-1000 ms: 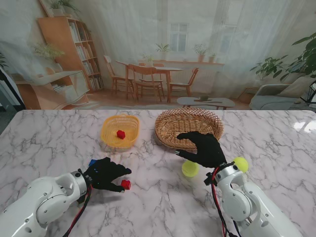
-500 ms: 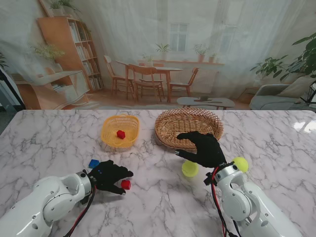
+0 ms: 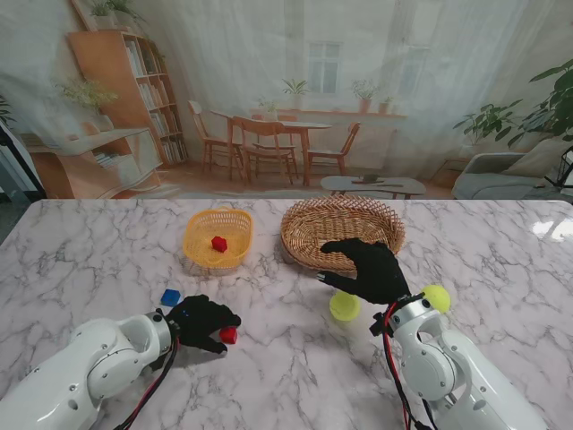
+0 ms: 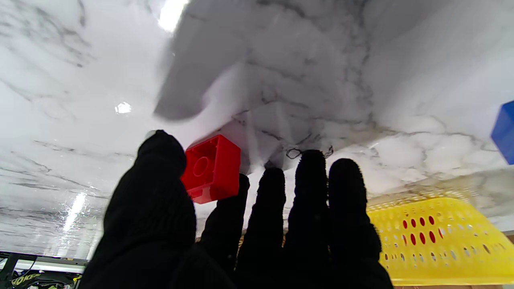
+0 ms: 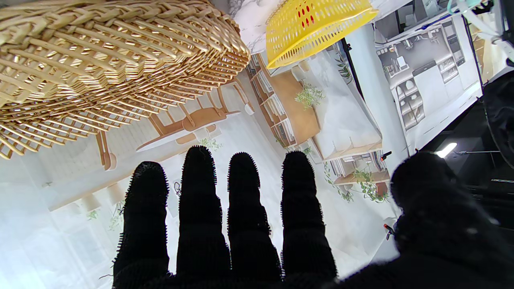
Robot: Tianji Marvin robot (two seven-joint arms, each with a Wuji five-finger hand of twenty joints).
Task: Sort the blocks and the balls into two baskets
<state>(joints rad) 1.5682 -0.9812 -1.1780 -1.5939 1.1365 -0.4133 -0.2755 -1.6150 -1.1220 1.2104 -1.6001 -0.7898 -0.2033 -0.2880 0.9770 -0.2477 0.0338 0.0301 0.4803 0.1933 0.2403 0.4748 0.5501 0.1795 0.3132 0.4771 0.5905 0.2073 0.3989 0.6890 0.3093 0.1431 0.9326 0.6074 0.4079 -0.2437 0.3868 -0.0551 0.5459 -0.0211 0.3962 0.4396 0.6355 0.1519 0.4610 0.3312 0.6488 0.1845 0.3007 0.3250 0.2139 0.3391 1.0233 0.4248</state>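
My left hand (image 3: pixel 201 321) lies low over the table, nearer to me and to the left. Its thumb and index finger are open around a red block (image 3: pixel 228 335), which the left wrist view shows between them (image 4: pixel 211 168). A blue block (image 3: pixel 170 297) rests on the table just beyond the wrist. My right hand (image 3: pixel 369 269) hovers open with spread fingers at the near rim of the wicker basket (image 3: pixel 304 251), holding nothing. One yellow-green ball (image 3: pixel 344 306) sits under it and a second ball (image 3: pixel 436 297) lies to its right. The yellow basket (image 3: pixel 215 262) holds another red block (image 3: pixel 218 243).
The two baskets stand side by side mid-table, yellow on the left and wicker on the right. In the left wrist view the yellow basket (image 4: pixel 441 249) and the blue block (image 4: pixel 504 132) lie beyond the fingers. The right wrist view shows the wicker basket (image 5: pixel 100 60) close by.
My left hand has lowered around the red block, and the hand has shifted slightly, uncovering the blue block. The right arm has not moved.
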